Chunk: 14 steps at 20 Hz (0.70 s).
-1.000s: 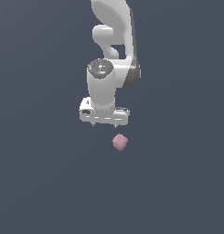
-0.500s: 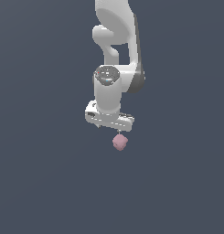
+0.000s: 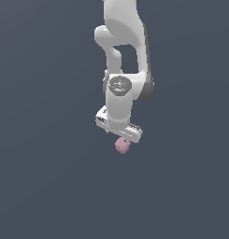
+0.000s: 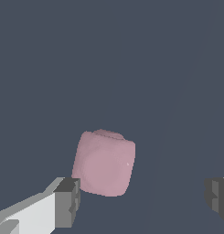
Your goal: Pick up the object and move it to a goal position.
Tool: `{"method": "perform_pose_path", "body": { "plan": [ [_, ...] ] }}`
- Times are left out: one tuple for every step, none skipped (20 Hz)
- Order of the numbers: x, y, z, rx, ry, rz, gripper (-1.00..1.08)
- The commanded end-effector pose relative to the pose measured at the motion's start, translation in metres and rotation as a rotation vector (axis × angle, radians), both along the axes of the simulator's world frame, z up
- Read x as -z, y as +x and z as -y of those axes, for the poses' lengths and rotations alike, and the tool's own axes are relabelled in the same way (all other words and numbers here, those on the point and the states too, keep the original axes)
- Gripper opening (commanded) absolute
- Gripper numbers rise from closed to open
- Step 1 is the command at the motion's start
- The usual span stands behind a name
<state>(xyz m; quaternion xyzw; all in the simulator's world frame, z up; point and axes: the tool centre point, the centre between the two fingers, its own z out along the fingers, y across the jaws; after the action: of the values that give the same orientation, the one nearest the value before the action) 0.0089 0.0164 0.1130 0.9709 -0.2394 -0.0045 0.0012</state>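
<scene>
The gripper (image 4: 141,201) hung with jaws apart; the pink blob (image 4: 104,162) lay off-centre, close to one pad (image 4: 67,201)

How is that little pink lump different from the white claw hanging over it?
The pink lump is rounded and bumpy; the claw is blocky with straight edges. The lump is pale pink, while the claw is white with dark grey fingertips. The lump is much smaller than the claw. In the wrist view the claw stands open, its fingertips wide apart, with the lump lying nearer one of them. Both look matte.
</scene>
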Motion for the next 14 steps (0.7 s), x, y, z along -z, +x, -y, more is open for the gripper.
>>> {"method": "perform_pose_path", "body": {
  "plan": [
    [0.006, 0.002, -0.007, 0.055, 0.000, 0.002, 1.00],
    [0.008, 0.003, -0.009, 0.074, 0.000, 0.003, 1.00],
    [0.010, 0.004, -0.012, 0.092, 0.000, 0.004, 1.00],
    [0.011, 0.004, -0.014, 0.108, 0.000, 0.005, 1.00],
    [0.013, 0.005, -0.016, 0.124, 0.000, 0.005, 1.00],
    [0.015, 0.005, -0.018, 0.138, 0.000, 0.006, 1.00],
    [0.016, 0.006, -0.019, 0.151, -0.001, 0.006, 1.00],
    [0.017, 0.006, -0.021, 0.163, -0.001, 0.007, 1.00],
    [0.019, 0.006, -0.022, 0.174, -0.001, 0.007, 1.00],
    [0.020, 0.007, -0.023, 0.184, -0.001, 0.008, 1.00],
    [0.021, 0.007, -0.025, 0.193, -0.001, 0.008, 1.00],
    [0.021, 0.007, -0.026, 0.200, -0.001, 0.009, 1.00],
    [0.022, 0.007, -0.026, 0.206, -0.001, 0.009, 1.00],
    [0.023, 0.007, -0.027, 0.212, -0.001, 0.009, 1.00]
  ]
}}
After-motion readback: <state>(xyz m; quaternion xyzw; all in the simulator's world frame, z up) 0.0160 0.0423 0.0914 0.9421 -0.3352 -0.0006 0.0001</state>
